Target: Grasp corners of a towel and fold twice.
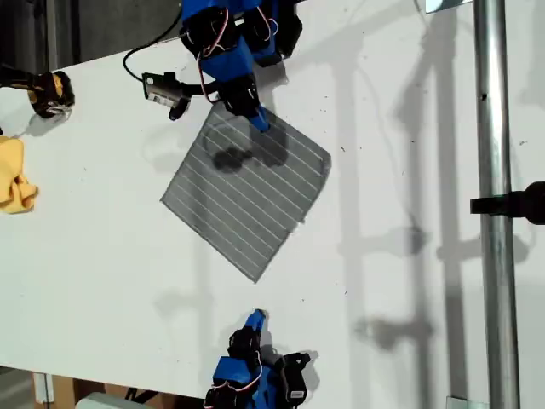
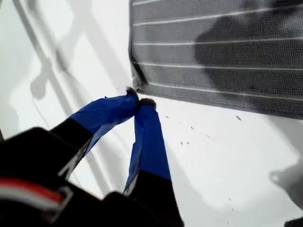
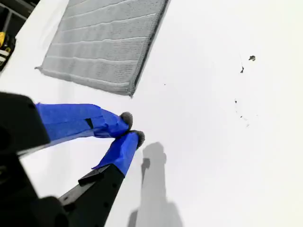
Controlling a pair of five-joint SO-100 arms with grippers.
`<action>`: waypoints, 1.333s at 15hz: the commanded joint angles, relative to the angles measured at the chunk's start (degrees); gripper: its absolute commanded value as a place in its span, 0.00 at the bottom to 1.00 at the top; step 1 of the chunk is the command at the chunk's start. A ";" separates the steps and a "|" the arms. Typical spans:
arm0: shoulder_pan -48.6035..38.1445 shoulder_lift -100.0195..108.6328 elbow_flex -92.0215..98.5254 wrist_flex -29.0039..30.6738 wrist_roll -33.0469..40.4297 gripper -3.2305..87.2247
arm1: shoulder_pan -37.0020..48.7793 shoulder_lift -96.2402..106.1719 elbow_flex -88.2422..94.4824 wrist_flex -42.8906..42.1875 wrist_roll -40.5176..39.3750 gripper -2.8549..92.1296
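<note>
On the white tabletop (image 1: 409, 324) the towel (image 1: 247, 192) lies flat and fully spread, turned like a diamond in the exterior view: grey soft cloth crossed by thin pale parallel stripes, one corner (image 1: 256, 279) pointing toward that view's bottom edge. My second hand (image 3: 131, 126), at the bottom of the exterior view (image 1: 256, 319), is clenched on nothing, its blue-taped fingers (image 3: 120, 146) pressed together, hovering over bare tabletop near that corner but apart from it. My first hand (image 2: 138, 99), at the top of the exterior view (image 1: 258, 121), is also clenched empty, tips meeting right at the towel's edge by another corner (image 2: 136, 87). Farther off, at the exterior view's left, sits a crumpled yellow cloth (image 1: 15, 177).
</note>
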 commanded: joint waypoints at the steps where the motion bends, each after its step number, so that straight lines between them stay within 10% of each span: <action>1: -0.62 0.18 0.00 0.00 -0.53 0.06 | -1.41 -15.56 -19.86 7.91 -2.72 0.03; 7: -0.70 0.18 0.00 0.00 -0.44 0.06 | -5.19 -38.32 -46.93 20.48 -3.34 0.03; 16: -0.88 0.18 0.00 -0.09 -0.35 0.06 | -8.17 -41.84 -49.75 16.17 -2.55 0.03; 20: -0.79 0.18 0.00 -0.09 -0.35 0.06 | -9.14 -41.22 -49.13 15.21 -3.25 0.40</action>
